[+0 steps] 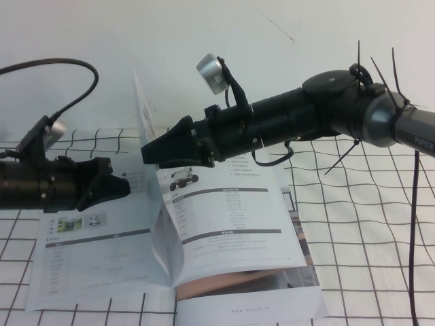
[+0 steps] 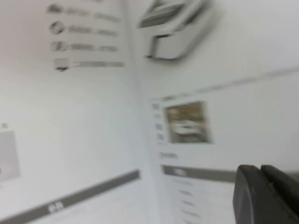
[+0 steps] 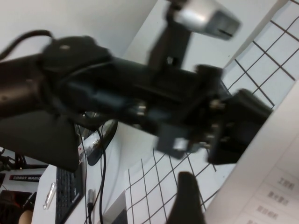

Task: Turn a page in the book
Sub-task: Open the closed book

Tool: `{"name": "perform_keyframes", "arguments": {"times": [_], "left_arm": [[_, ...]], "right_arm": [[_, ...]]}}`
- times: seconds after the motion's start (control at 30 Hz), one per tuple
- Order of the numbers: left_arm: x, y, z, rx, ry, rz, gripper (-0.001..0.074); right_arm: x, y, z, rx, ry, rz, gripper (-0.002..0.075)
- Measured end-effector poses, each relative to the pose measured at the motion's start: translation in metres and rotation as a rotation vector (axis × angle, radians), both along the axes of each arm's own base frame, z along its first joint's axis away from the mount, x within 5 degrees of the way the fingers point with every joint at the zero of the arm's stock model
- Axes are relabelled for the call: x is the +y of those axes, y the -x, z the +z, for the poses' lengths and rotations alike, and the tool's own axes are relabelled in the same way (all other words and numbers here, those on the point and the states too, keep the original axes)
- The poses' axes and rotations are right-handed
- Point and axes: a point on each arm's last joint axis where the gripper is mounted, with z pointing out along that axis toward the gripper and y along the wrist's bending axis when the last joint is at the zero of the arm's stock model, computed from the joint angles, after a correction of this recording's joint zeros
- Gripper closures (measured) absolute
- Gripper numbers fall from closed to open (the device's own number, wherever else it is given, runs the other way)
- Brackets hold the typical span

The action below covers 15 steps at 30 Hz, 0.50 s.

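The book [image 1: 251, 258] lies open on the checked cloth, white pages with grey heading bars. The page [image 1: 153, 197] stands nearly upright from the spine, its top edge leaning towards the left. My right gripper [image 1: 145, 153] reaches in from the right and is shut on the page's upper outer edge. In the right wrist view one dark finger [image 3: 187, 200] shows beside the page [image 3: 266, 186], which hides the other finger. My left gripper [image 1: 124, 187] is shut and empty, hovering over the book's left-hand page, just left of the standing page. Its fingers [image 2: 261, 196] show over printed pages [image 2: 187, 123].
A white cloth with a black grid [image 1: 367, 224] covers the table, with a white wall [image 1: 272, 34] behind. A black cable [image 1: 75, 64] loops above the left arm. The left arm [image 3: 140, 102] fills the right wrist view, with a keyboard [image 3: 65, 196] beyond.
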Motion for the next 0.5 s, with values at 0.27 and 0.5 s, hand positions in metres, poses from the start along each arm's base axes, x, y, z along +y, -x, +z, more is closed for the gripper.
{"name": "perform_keyframes", "arguments": {"times": [0.27, 0.5], "left_arm": [[-0.015, 0.053, 0.047, -0.084, -0.095, -0.090, 0.0738], [-0.031, 0.120, 0.063, -0.189, -0.131, -0.122, 0.0738]], "right_arm": [[0.000, -0.001, 0.000, -0.005, 0.004, -0.014, 0.0206], [0.000, -0.002, -0.001, -0.010, 0.006, -0.020, 0.0206]]}}
